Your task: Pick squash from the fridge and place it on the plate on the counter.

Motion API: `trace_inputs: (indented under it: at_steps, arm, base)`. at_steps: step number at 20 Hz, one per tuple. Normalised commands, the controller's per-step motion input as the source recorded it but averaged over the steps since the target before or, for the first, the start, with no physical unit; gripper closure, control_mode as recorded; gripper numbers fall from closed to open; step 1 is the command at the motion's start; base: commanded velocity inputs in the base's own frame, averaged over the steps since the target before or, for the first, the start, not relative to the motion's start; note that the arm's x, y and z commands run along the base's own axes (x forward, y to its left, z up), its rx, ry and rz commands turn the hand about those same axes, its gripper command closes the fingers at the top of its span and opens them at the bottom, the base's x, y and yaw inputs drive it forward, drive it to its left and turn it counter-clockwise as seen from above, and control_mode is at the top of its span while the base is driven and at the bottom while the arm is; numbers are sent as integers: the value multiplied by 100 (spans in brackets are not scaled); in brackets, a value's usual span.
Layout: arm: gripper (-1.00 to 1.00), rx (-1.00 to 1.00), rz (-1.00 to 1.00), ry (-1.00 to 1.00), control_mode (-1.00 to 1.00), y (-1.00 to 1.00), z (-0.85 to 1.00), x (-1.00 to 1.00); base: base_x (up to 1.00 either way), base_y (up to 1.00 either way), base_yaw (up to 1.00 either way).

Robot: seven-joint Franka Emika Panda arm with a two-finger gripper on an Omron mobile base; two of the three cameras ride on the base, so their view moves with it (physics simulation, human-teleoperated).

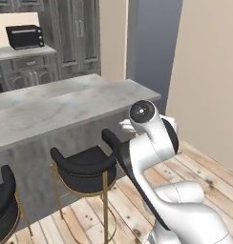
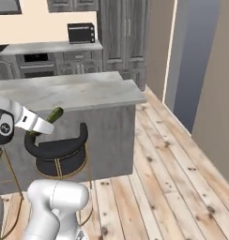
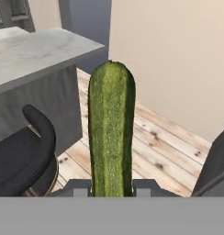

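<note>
My gripper (image 3: 111,189) is shut on the squash (image 3: 111,133), a dark green, bumpy-skinned vegetable that stands straight up from between the fingers in the hand view. In the right base view the squash (image 2: 55,114) sticks out of the gripper (image 2: 41,125) just in front of the counter's dark side, above a bar stool. The counter (image 1: 56,107) is a light grey marbled slab; it is also seen from the right (image 2: 74,91) and from the hand (image 3: 31,50). The plate and the fridge are out of view.
Black bar stools (image 1: 85,164) with gold legs stand against the counter's near side; one (image 2: 57,147) is right under the hand. A black toaster oven (image 1: 25,36) sits on the rear counter. A beige wall (image 2: 215,84) closes the right; open wooden floor (image 2: 154,168) lies between.
</note>
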Motion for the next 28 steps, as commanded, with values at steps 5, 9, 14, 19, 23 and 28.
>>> trace_inputs:
  at_steps: [5, 9, 14, 19, 23, 28]
  arm:
    - [100, 0, 0, 0, 100, 0, 0, 0]
    - [100, 0, 0, 0, 100, 0, 0, 0]
    - [100, 0, 0, 0, 100, 0, 0, 0]
    - [100, 0, 0, 0, 100, 0, 0, 0]
    - [100, 0, 0, 0, 100, 0, 0, 0]
    - [100, 0, 0, 0, 100, 0, 0, 0]
  base:
    - [0, 16, 41]
    - [0, 32, 38]
    - [0, 52, 29]
    - [2, 61, 24]
    - [12, 70, 20]
    - [28, 73, 18]
